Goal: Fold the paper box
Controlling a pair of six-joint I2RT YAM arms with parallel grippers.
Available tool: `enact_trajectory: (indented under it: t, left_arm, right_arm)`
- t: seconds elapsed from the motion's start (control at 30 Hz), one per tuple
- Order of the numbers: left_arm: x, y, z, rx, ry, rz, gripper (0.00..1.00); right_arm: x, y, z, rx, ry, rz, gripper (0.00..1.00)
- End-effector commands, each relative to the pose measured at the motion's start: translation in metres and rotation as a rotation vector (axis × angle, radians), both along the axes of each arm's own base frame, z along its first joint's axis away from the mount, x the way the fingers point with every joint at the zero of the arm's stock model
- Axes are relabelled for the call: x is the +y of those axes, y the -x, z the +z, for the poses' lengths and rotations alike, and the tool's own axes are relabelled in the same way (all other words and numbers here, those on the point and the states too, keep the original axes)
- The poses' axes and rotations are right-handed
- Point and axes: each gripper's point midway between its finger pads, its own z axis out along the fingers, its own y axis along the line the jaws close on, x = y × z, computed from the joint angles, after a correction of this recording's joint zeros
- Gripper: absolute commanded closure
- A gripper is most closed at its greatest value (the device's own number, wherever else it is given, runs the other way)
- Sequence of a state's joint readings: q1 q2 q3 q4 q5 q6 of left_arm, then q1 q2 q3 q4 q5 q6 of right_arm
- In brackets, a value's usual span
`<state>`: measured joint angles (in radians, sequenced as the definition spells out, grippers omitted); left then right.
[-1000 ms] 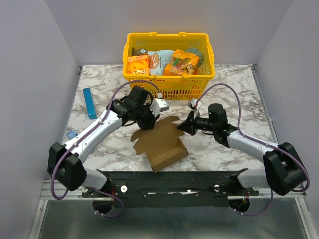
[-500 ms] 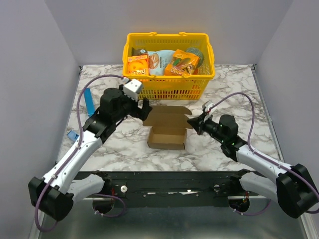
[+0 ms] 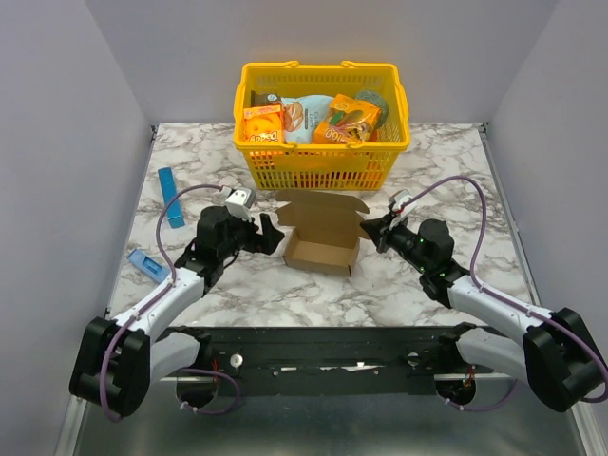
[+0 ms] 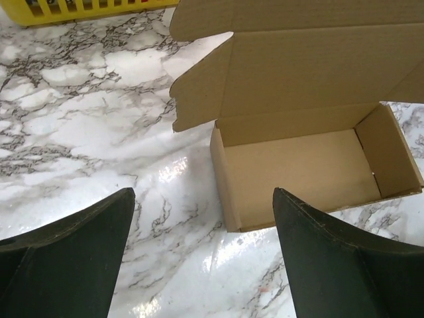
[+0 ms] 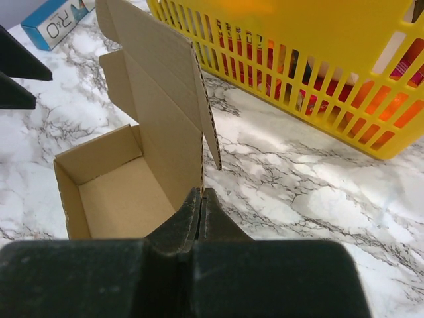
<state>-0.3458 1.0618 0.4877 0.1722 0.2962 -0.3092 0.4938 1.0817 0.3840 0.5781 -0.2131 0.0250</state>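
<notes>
Two arms reach in from the near edge, one at each end of the paper box (image 3: 323, 242).

- Box: brown carton, formed into an open tray. It sits on the marble table (image 3: 446, 161) just in front of the yellow basket (image 3: 323, 166), between the two grippers. The lid stands up along the far side, toward the basket, with a small ear flap at each end. Left wrist view shows the tray (image 4: 305, 165) with four walls up and the lid leaning back.
- Left gripper (image 3: 271, 235): jaws spread wide, holding nothing. It is near the box's left end, apart from it. In its own view (image 4: 204, 193), bare marble lies between the fingers, and the tray's left corner is just ahead.
- Right gripper (image 3: 366, 231): fingers pressed together. The tip sits at the box's right end. In its own view (image 5: 201, 193) the closed tip meets the lower edge of the upright cardboard (image 5: 159, 119). Cannot tell whether any card is pinched.
- Surroundings: orange snack boxes (image 3: 262, 124) in the basket; slim blue box (image 3: 171, 197) on the left of the table, well apart from the carton.
</notes>
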Motion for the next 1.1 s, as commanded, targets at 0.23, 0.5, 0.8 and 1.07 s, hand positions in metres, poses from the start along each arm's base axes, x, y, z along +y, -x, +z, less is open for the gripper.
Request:
enact_trajectory:
  t: [0.23,0.5,0.8,1.07]
  left_arm:
    - [-0.019,-0.042,0.016,-0.169,0.038,-0.078,0.11]
    - [-0.035,-0.054,0.019,-0.236,0.091,-0.179,0.17]
    - [-0.046,-0.066,0.012,-0.222,0.116,-0.214,0.36]
    - [-0.051,-0.06,0.013,-0.22,0.123,-0.233,0.65]
  right_arm:
    - [0.003,0.001,0.004,-0.051,0.017,0.026,0.99]
    - [0.006,0.003,0.005,-0.047,0.017,0.052,0.99]
    - [0.008,0.003,0.002,-0.031,0.027,0.06,0.99]
    - [0.01,0.0,0.0,-0.024,0.043,0.067,0.99]
